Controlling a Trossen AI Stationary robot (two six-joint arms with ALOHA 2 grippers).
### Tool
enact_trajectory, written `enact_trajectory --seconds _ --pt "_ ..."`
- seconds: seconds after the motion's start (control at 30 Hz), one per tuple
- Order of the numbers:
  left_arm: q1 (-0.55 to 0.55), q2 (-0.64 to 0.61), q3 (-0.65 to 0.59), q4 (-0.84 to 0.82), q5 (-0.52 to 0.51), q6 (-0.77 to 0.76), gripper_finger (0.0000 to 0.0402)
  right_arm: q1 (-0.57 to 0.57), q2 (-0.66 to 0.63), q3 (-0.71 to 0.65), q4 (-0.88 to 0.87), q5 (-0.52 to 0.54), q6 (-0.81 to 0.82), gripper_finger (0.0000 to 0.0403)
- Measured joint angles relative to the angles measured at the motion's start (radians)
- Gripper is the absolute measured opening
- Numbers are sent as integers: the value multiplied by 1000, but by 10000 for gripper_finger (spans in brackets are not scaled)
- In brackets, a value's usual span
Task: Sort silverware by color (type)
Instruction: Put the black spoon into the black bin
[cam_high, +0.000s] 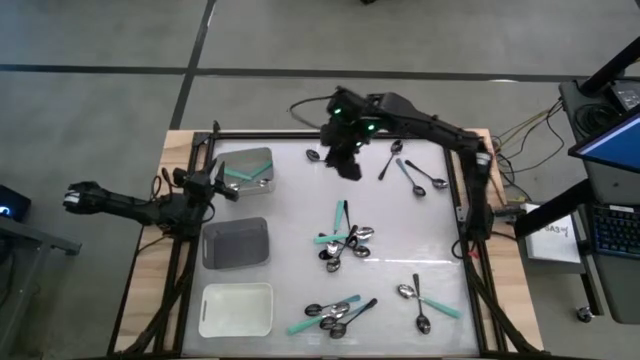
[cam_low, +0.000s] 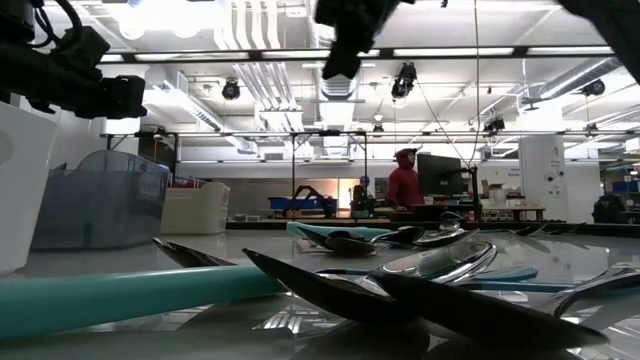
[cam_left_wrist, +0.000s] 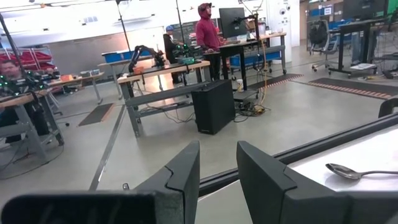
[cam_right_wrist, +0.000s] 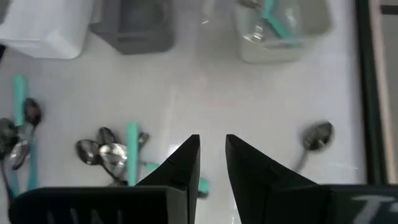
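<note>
Small spoons lie scattered on the white tabletop; they look light, stiff and slippery, best pinched mid-handle. Right claw hovers empty, narrowly parted; left claw likewise, beside the clear tray.

Teal-handled spoons, dark grey tray

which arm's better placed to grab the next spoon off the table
Likely the right. The right gripper hangs over the table's far side, with a silver spoon beside it and loose spoons nearby. The left gripper sits at the table's left edge by the clear tray.
</note>
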Motion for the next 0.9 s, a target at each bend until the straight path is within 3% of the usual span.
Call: enact_trajectory --seconds 0.27,0.43,0.63,0.9 --pt "1 -1 0 5 -1 49 90 -61 -316 -583 402 5 190 68" --pt "3 2 0 4 -1 34 90 -56 -483 -855 683 13 292 68" --pt "3 2 0 5 -1 34 90 -59 -609 -1044 856 39 389 67" --pt "3 4 0 6 0 33 90 -59 -685 -1168 897 129 464 68"
